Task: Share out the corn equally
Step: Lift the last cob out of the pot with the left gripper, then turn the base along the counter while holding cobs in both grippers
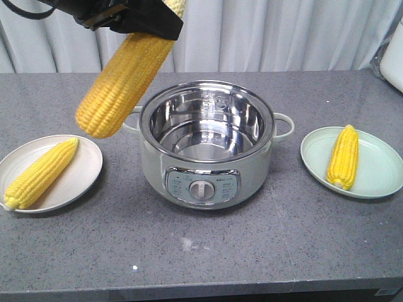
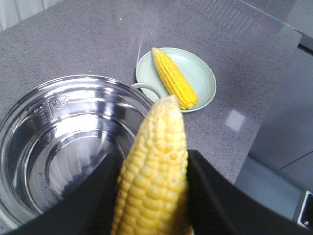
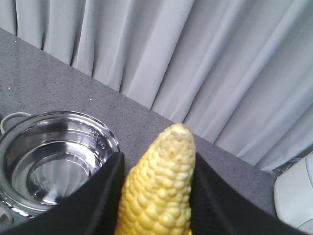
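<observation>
Pot [image 1: 154,167] near green plate [image 1: 378,168] | left gripper [image 2: 156,196], right gripper [image 3: 156,205] clamp corn [image 2: 157,147]

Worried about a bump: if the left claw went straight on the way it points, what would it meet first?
Likely the green plate and its cob, just past the pot handle; the held cob would touch first. Depth unclear.
</observation>
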Motion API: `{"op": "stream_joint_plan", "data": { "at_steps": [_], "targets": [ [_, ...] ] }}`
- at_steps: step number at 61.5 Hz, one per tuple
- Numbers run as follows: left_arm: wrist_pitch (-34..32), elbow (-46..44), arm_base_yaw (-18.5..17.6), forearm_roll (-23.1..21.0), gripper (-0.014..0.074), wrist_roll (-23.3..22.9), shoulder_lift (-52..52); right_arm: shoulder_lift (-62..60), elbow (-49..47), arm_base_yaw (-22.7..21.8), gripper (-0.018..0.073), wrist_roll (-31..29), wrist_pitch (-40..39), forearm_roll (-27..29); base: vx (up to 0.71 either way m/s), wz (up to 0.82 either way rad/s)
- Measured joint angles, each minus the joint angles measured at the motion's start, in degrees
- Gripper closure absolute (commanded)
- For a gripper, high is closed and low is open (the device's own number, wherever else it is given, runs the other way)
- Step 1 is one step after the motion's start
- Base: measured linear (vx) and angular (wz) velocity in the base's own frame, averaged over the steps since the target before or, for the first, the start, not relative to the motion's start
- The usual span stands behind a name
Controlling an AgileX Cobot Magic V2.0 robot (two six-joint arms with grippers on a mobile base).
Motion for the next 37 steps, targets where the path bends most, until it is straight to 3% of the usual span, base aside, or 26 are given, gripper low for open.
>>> {"op": "stream_joint_plan", "data": {
  "at_steps": [37],
  "targets": [
    [0.0,0.0,0.0,0.0,0.0604,0.0,0.0,0.0,0.0,0.0,0.0564,0.0,0.0,0.0,0.00,-0.02]
  ]
}}
